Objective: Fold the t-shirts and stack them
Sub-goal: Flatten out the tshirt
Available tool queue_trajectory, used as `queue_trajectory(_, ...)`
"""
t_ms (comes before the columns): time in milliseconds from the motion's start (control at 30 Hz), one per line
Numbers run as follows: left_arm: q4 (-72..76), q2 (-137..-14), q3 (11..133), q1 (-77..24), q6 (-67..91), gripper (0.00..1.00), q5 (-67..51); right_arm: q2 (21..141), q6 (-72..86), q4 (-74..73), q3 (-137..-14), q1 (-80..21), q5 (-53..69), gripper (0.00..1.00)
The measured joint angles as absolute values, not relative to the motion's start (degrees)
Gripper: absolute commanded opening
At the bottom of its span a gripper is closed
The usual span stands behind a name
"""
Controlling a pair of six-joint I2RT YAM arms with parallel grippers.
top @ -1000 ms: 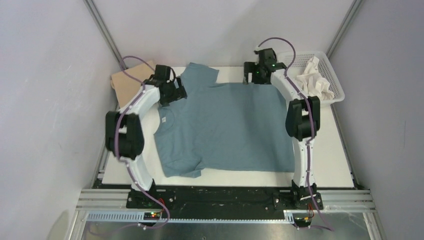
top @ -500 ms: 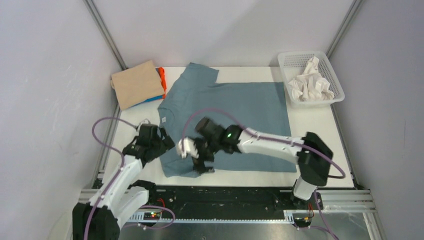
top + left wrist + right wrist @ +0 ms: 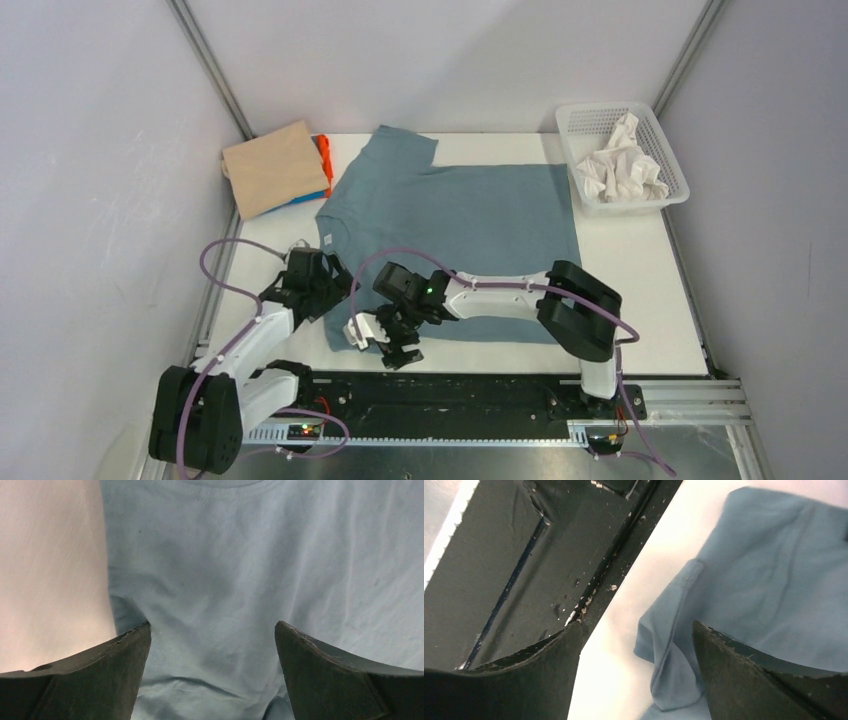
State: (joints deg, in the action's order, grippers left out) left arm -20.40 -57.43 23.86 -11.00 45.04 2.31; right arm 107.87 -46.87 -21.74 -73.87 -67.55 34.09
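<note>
A large slate blue-grey t-shirt (image 3: 455,225) lies spread flat on the white table, neck to the left, with a small white label (image 3: 327,238). My left gripper (image 3: 333,290) hovers open over its near-left shoulder; in the left wrist view only shirt cloth (image 3: 250,570) lies between the jaws of the left gripper (image 3: 212,625). My right gripper (image 3: 382,340) is open at the near sleeve by the table's front edge. In the right wrist view the sleeve's folded hem (image 3: 674,660) sits between the spread jaws of the right gripper (image 3: 638,624). A folded tan t-shirt (image 3: 272,168) tops a stack with an orange edge (image 3: 323,155).
A white mesh basket (image 3: 665,195) at the back right holds crumpled white cloth (image 3: 625,170). The black rail (image 3: 549,555) runs just beyond the table's front edge, close to the right gripper. Grey walls close in both sides.
Both arms swung from the shirt's far edge to its near-left corner. In the last half second the right gripper dropped toward the near sleeve and its jaws narrowed slightly.
</note>
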Motion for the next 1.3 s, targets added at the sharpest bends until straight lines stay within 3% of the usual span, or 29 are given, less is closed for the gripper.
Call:
queue_trajectory(100, -17.96, -59.20, 24.01, -11.00, 45.04, 1.00, 2.46, 110.52, -47.07, -22.44, -74.13, -67.59, 33.82, 0.72)
queue_trajectory(167, -16.75, -59.79, 24.01, -11.00, 45.06, 1.00, 2.66, 111.87, -47.22, -23.05, -74.15, -67.59, 33.65, 0.50)
queue_trajectory(200, -16.36, -60.01, 24.01, -11.00, 45.06, 1.00, 2.81, 112.33, -47.18, -23.24, -74.17, -67.59, 33.58, 0.34)
queue_trajectory(267, -15.75, -60.31, 24.01, -11.00, 45.06, 1.00, 2.94, 112.66, -47.29, -23.53, -74.19, -67.59, 33.58, 0.20)
queue_trajectory(433, -14.55, -61.21, 24.12, -11.00, 45.10, 1.00, 3.36, 112.62, -45.98, -23.18, -74.76, -67.51, 33.93, 0.03)
queue_trajectory(667, -13.91, -62.65, 24.77, -11.03, 45.23, 1.00, 4.08, 107.00, -44.86, -23.79, -73.78, -67.77, 34.54, 0.00)
queue_trajectory(867, -14.09, -64.38, 25.98, -11.03, 45.19, 1.00, 4.21, 94.32, -44.38, -22.35, -69.45, -66.00, 38.50, 0.12)
queue_trajectory(1033, -14.17, -64.97, 26.48, -11.03, 45.15, 1.00, 4.08, 89.89, -42.11, -19.75, -63.31, -62.85, 40.64, 0.51)
queue_trajectory(1133, -14.24, -64.77, 26.48, -11.03, 45.06, 1.00, 4.03, 89.89, -40.40, -20.16, -59.31, -62.92, 39.53, 0.67)
queue_trajectory(1300, -16.58, -64.10, 27.00, -11.03, 44.91, 1.00, 4.14, 86.26, -36.21, -18.28, -52.12, -63.11, 33.69, 0.87)
